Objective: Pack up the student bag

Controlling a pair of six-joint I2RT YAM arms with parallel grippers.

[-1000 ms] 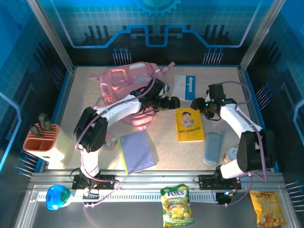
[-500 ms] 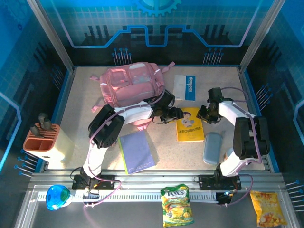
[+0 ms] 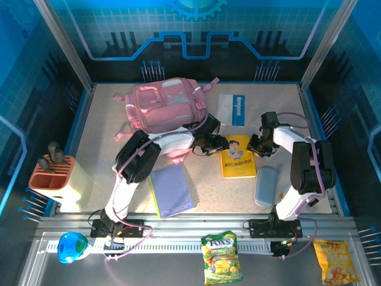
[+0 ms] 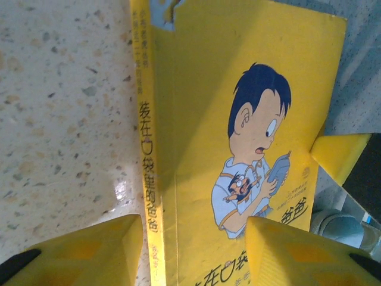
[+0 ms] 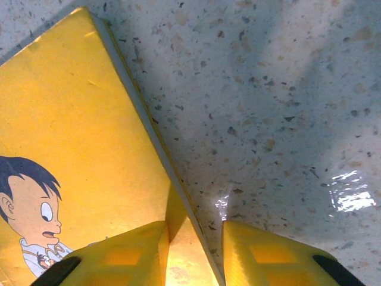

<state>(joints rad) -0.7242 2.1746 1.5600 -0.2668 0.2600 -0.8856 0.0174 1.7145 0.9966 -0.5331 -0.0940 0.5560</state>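
L arm (image 3: 166, 140) bent sharply at the elbow, forearm reaching right toward mid-table, wrist tipped down. At its end the left gripper (image 3: 218, 145) points down, yellow fingers (image 4: 286, 256) well apart. R arm (image 3: 309, 170) stands upright, forearm angled back-left. The right gripper (image 3: 255, 145) sits low, near the left one, fingers (image 5: 271, 259) w/ just a narrow gap; grip unclear.

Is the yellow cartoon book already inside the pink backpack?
No, the yellow cartoon book lies flat on the table, to the right of the pink backpack.
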